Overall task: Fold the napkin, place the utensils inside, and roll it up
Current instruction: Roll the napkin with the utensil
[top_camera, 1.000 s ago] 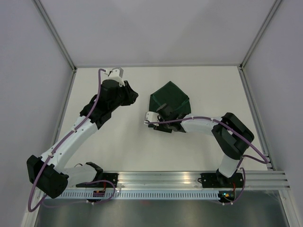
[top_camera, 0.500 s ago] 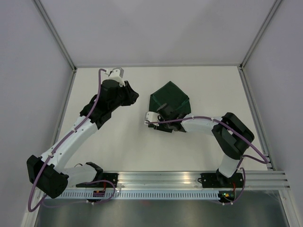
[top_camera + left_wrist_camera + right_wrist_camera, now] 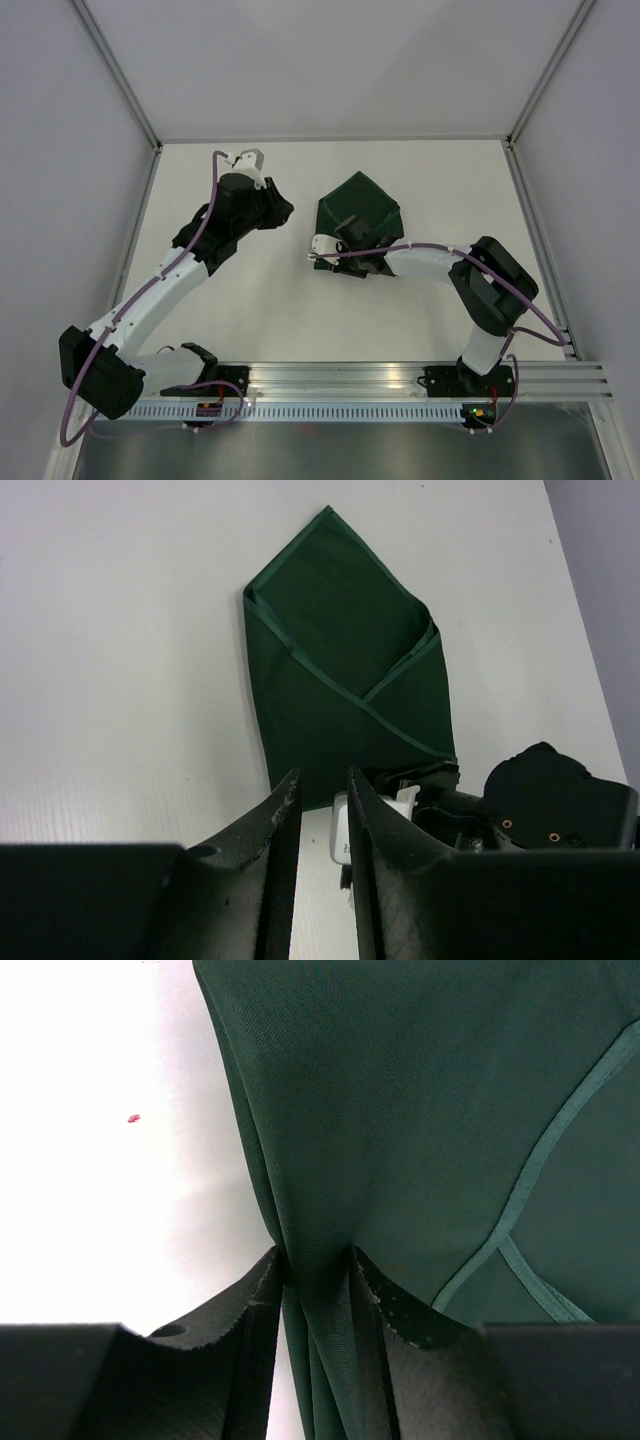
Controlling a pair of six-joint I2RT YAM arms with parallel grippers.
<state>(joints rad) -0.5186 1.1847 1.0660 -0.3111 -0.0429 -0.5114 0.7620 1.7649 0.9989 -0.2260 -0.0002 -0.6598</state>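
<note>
The dark green napkin [image 3: 362, 203] lies folded into a pointed packet at mid-table, its lighter hems crossing on top [image 3: 340, 680]. My right gripper [image 3: 350, 243] sits at the packet's near edge, part open around a ridge of the cloth [image 3: 420, 1110], which runs down between the fingers [image 3: 315, 1260]. My left gripper [image 3: 283, 209] hovers left of the napkin and apart from it; its jaws [image 3: 322, 790] stand nearly together with only bare table between them. No knife shows in any view.
The white tabletop [image 3: 250, 300] is ringed by grey walls and metal frame posts [image 3: 530, 200]. The right arm's wrist and camera [image 3: 530, 800] sit low at the napkin's near edge. A small red speck [image 3: 133, 1118] lies on the table.
The left arm's wrist has shifted slightly, its gripper staying left of the napkin. The right gripper has stayed in place while closing on the cloth.
</note>
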